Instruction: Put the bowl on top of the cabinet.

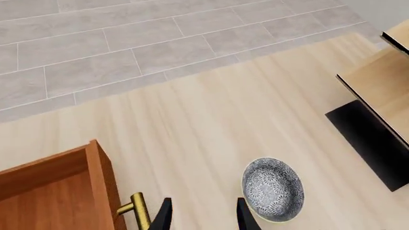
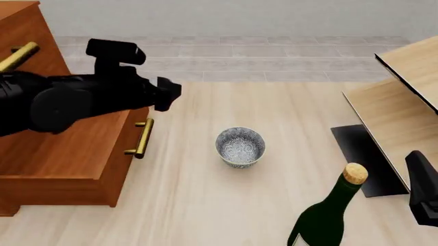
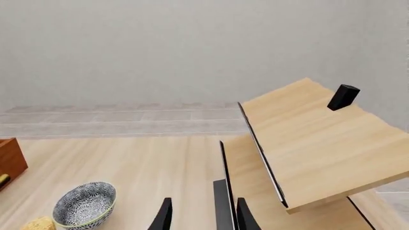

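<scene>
The bowl (image 2: 240, 147), white with a grey-blue speckled pattern, stands upright on the pale table between the two arms. It also shows as the bowl (image 1: 273, 189) and the bowl (image 3: 84, 203) in the wrist views. The reddish-brown cabinet (image 2: 68, 154) with brass handles stands at the left. My left gripper (image 2: 170, 93) hovers above the cabinet's front edge, left of and beyond the bowl. Its fingers (image 1: 163, 215) are open with nothing between them. My right gripper (image 3: 203, 215) is open too and holds nothing, low at the right edge, well clear of the bowl.
A dark green bottle (image 2: 329, 215) with a cork stands in front of and right of the bowl. A pale light-wood structure (image 2: 403, 102) with black edges fills the right side. A brass handle (image 1: 135, 208) juts from the cabinet near my left fingers. Grey tiled floor lies beyond the table.
</scene>
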